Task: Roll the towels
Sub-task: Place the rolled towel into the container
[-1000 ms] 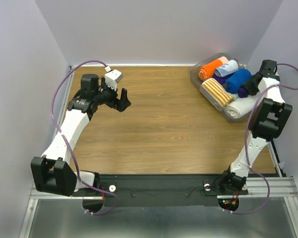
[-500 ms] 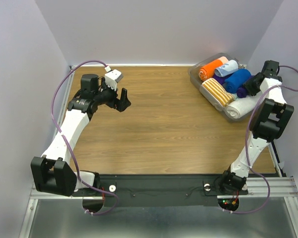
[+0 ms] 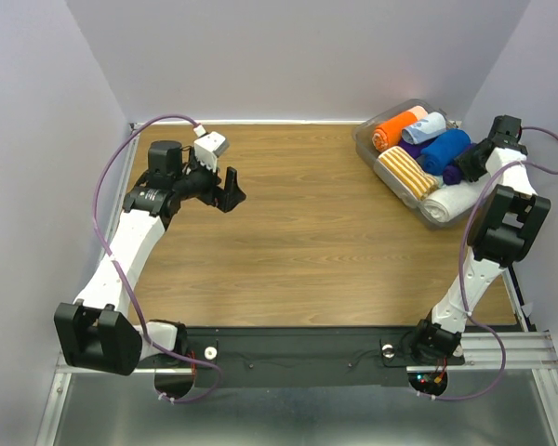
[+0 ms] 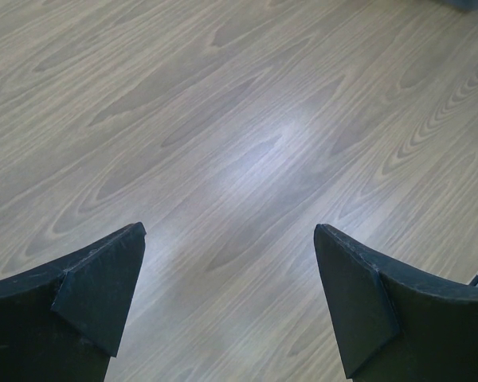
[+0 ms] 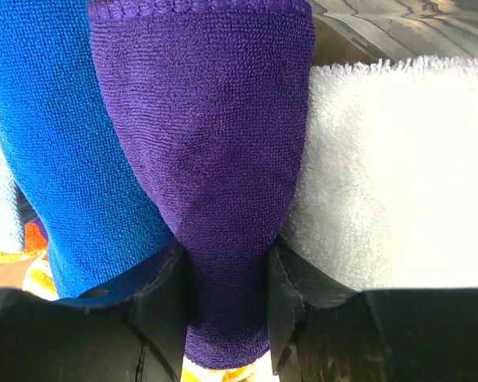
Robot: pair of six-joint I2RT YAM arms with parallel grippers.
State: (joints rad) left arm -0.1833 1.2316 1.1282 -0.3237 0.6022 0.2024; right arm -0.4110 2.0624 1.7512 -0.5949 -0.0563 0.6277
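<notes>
R pincer [image 5: 225,288] clamped on purple towel [image 5: 203,135]; L pincer [image 4: 227,232] spread wide.

Wooden table [image 3: 298,242]; clear bin [image 3: 363,144] at its far right corner; inside, orange roll [image 3: 388,134], striped roll [image 3: 405,175], white roll [image 3: 452,200]

You get even, diffuse light from overhead in the top view: the table [image 3: 298,251] is bright, shadows under the arms are faint and soft, and detail holds out to its far corners. In your left wrist view a pale sheen lies across the wood grain mid-frame, while the dark fingers [image 4: 95,294] of the left gripper [image 4: 229,263] are slightly soft and lose detail. In your right wrist view the purple towel [image 5: 207,159] shows crisp weave, the white roll [image 5: 390,175] runs close to washed out, and the frame's bottom falls into deep shadow.
</notes>
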